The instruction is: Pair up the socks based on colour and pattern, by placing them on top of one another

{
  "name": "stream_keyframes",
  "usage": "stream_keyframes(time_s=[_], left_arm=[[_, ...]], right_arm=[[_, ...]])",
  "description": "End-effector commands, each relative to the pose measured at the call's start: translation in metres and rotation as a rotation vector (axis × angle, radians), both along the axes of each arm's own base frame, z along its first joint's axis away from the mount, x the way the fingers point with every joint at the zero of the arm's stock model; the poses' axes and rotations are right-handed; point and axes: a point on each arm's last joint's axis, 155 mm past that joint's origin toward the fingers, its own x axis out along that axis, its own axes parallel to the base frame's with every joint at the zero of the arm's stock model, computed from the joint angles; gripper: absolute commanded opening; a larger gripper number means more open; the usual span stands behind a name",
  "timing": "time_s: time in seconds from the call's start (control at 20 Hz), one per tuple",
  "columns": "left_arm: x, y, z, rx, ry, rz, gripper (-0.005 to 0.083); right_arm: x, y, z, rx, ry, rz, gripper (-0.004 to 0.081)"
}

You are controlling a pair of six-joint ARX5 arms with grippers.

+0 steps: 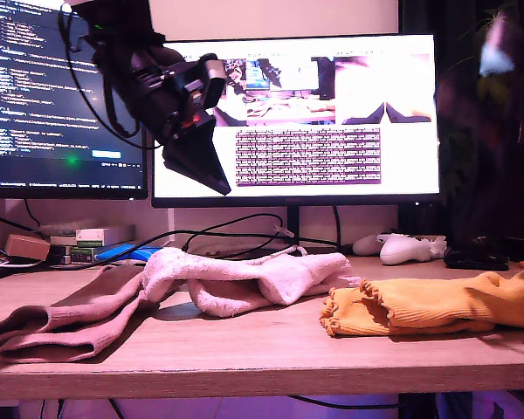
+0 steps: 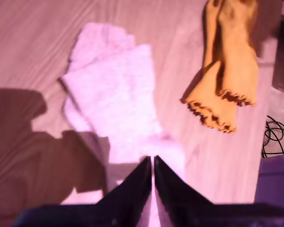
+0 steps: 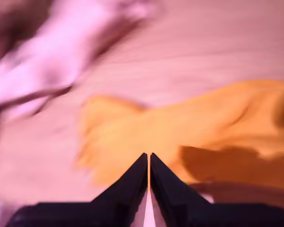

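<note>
My first gripper (image 2: 153, 160) pressed together, empty, high over white socks (image 1: 244, 279) at worktop (image 1: 271, 353) centre. My second gripper (image 3: 148, 156) pressed together too, over orange socks (image 1: 428, 305). Exterior view: orange socks at 3 o'clock of white, narrow gap; brown socks (image 1: 70, 319) at 9, touching white; bare strip along front edge.

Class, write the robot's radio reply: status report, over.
My first gripper shut, empty, above white socks. My second gripper shut, empty, above orange socks. Alongside: brown socks. Game controller behind, clear of socks.
</note>
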Motion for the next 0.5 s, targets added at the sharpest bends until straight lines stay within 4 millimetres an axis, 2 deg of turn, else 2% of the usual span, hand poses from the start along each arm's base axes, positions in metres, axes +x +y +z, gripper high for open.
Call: stream_keyframes(time_s=[0.0,0.1,0.25,0.45], left_arm=[[-0.007,-0.003,0.006,-0.003,-0.003,-0.008,-0.0022],[-0.009,-0.006,0.006,-0.003,-0.003,-0.014,-0.0022],[-0.011,-0.009,0.006,-0.003,0.002,-0.016,-0.0022],[-0.012,-0.010,0.006,-0.003,0.003,-0.018,-0.0022]], right_arm=[[0.015,-0.002,0.004,0.003,0.002,-0.030,-0.0013],[0.022,-0.008,-0.012,-0.022,0.058,-0.053,-0.0013],[0.017,-0.013,-0.040,-0.038,0.171,-0.061,-0.0013],[0.013,-0.017,-0.052,-0.059,0.237,-0.055,-0.0013]])
